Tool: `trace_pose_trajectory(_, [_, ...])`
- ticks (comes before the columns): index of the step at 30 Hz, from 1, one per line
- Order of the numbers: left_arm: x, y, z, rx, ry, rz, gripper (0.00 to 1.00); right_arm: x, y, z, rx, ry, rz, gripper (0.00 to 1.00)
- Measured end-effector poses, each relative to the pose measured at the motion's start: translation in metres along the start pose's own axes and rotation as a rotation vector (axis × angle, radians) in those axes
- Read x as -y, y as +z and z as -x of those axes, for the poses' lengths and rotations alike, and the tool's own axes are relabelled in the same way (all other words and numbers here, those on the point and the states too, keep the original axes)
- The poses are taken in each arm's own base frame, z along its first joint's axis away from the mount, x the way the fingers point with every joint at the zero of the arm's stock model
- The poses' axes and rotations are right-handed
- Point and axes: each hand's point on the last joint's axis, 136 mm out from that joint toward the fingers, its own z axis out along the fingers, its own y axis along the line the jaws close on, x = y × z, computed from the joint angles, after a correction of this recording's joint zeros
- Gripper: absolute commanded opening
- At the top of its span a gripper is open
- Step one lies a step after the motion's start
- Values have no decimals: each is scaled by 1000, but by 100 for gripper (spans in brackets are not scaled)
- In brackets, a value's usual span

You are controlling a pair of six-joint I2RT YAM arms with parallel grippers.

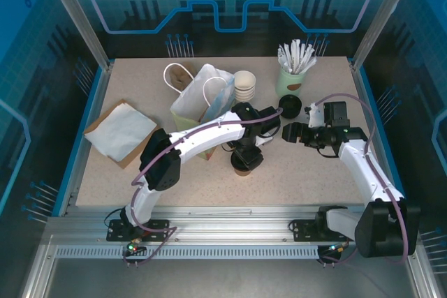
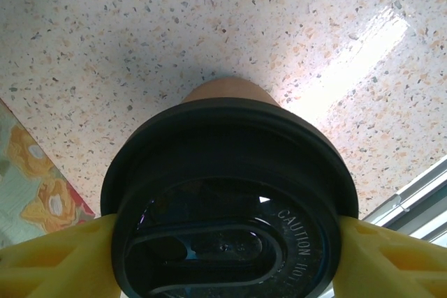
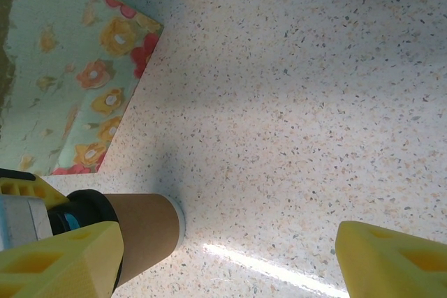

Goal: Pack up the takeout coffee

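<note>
Brown takeout coffee [image 3: 143, 232] beside wide right gripper [image 3: 227, 263]; left gripper [image 2: 223, 252] flanks lid [image 2: 230, 165], grip unclear.

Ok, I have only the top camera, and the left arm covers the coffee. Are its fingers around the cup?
Observer: Yes. In the left wrist view the left fingers stand one on each side of the black lid; contact I cannot tell.
Operator: Is the cup upright?
Observer: Yes, the right wrist view shows the brown cup standing on the table.
Operator: And the right fingers?
Observer: The right fingers are wide apart and hold nothing.
</note>
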Motion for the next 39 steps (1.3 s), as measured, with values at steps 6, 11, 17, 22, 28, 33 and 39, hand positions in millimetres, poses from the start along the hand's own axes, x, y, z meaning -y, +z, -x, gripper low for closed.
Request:
trace_pose_trajectory(6, [0,-1,0,4,0,0,59,0,1,0,-3,2,0,81])
trace_pose_trajectory(11, [0,-14,-4,16,19,-2,56,-2,-2,1,6,-2,2,81])
trace_pose_trajectory(17, [0,-91,-3,194,47,-24,54,-21,-25,24,100,-58,0,81])
trace_pose_trajectory(22, [-2,-200,1,501,63,-40,52,-41,-46,47,183,-118,4,81])
trace_pose_trajectory(28, [-42,-303,-16,795,-24,1,49,-56,-43,51,178,-161,9,81])
trace_pose_trajectory(33, [-90,-341,-26,924,-147,66,49,-63,-31,47,141,-177,9,81])
trace_pose_trajectory(39, [-147,-355,-39,975,-313,135,49,-67,-22,41,110,-195,7,81])
